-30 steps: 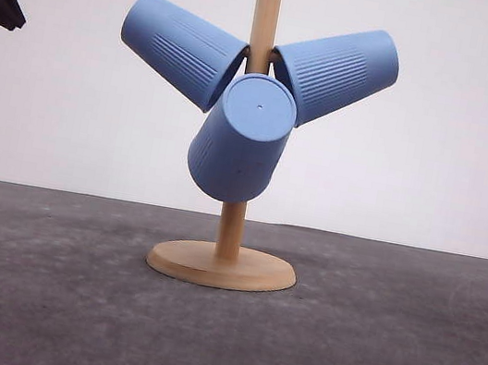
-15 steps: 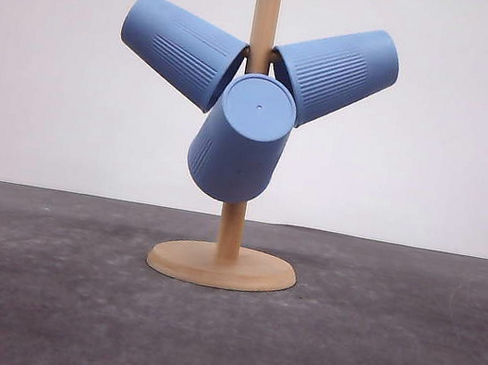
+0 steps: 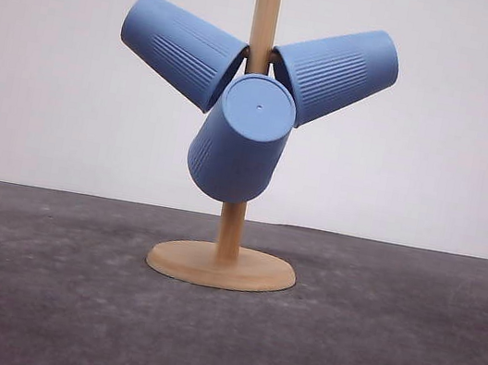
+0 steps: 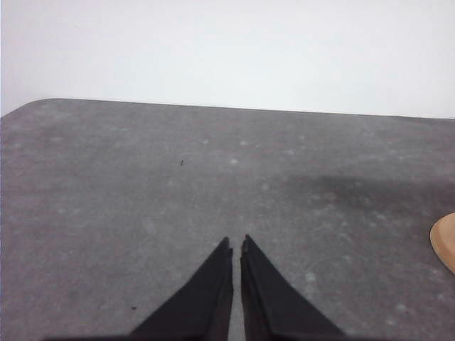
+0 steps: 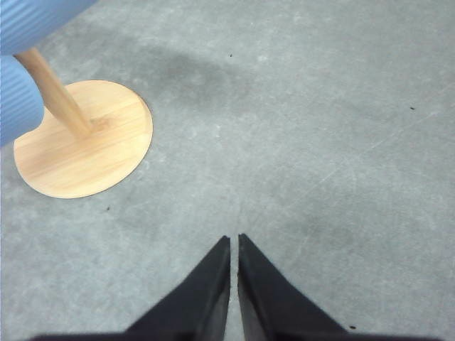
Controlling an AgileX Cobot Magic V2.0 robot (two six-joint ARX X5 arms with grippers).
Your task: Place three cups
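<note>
Light-blue ribbed cups (image 3: 241,140), pale wooden stand (image 3: 222,266), grey table (image 3: 384,356).

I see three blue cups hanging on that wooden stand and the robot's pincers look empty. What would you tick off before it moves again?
1. All three cups on the stand: left cup, right cup and front cup each hang around the pole: ok.
2. Stand upright, its round base flat on the table: ok.
3. Left end effector shut and holding nothing: ok.
4. Right end effector shut and holding nothing: ok.
5. Both end effectors apart from the stand, with only table below them: ok.
6. Cups seated firmly on their pegs: cannot tell, the pegs are hidden inside them.
</note>
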